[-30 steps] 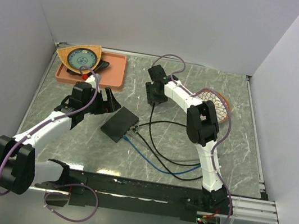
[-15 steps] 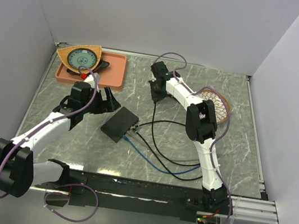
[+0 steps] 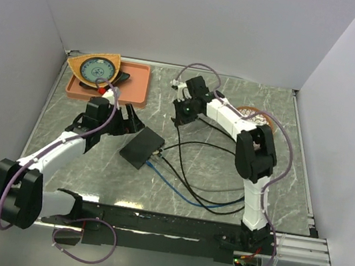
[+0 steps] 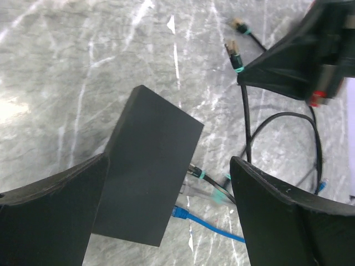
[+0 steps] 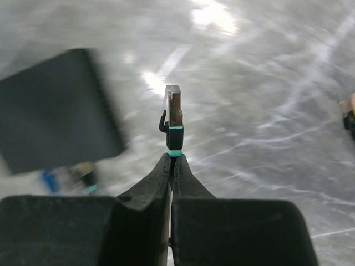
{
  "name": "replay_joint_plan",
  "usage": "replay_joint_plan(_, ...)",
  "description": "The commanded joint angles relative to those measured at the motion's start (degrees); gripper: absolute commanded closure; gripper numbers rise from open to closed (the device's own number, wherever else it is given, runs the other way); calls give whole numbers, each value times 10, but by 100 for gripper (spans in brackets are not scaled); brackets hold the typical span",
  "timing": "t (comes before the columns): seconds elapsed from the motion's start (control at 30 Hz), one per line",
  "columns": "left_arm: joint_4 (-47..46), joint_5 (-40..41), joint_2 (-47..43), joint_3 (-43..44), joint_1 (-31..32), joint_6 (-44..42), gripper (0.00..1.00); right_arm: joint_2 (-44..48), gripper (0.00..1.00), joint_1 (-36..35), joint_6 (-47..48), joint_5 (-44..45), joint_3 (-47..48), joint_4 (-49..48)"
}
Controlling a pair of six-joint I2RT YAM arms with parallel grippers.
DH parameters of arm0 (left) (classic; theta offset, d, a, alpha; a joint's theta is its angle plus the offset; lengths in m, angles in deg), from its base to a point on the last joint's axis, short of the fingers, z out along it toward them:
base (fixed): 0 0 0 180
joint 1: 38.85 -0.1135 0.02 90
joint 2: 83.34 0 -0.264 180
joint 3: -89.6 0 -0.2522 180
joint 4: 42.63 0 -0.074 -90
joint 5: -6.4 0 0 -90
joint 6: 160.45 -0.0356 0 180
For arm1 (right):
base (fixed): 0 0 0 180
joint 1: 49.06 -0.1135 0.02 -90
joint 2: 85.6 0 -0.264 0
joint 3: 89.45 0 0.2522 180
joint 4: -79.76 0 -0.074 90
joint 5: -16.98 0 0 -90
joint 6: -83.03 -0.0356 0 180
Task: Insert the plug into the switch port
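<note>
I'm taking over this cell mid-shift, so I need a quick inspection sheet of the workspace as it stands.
Surface: grey marbled table.
Job's things: black switch lies flat; plug held off the table, not inserted.
Clutter: orange tray holding a round dial item, far left; patterned disc, far right.
Grippers: left gripper open beside the switch; right gripper jaws shut on the plug.
Cables: black cables and blue cable plugged into the switch.
Surroundings: white walls on three sides.
</note>
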Motion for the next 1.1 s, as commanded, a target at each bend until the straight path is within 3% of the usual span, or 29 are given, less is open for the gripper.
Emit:
replay_joint_plan(0.0,-57,-49,10,13,-5,8,4,76,100,-13,32,-106,-29,-48)
replay_joint_plan(0.33,-214,-167,3,-31,-7,36,4,92,100,-12,50,-334,-76,-69)
replay_joint_plan(0.5,-247,-201,-3,-42,-7,44,1,95,100,-7,24,-397,-75,-97)
replay_joint_plan(0.9,-308,-218,21,-56,-8,74,21,98,100,-7,8,-450,-77,-109)
replay_joint_plan(1.07,-335,-236,38,-53,-8,88,39,102,100,-7,11,-454,-82,-105)
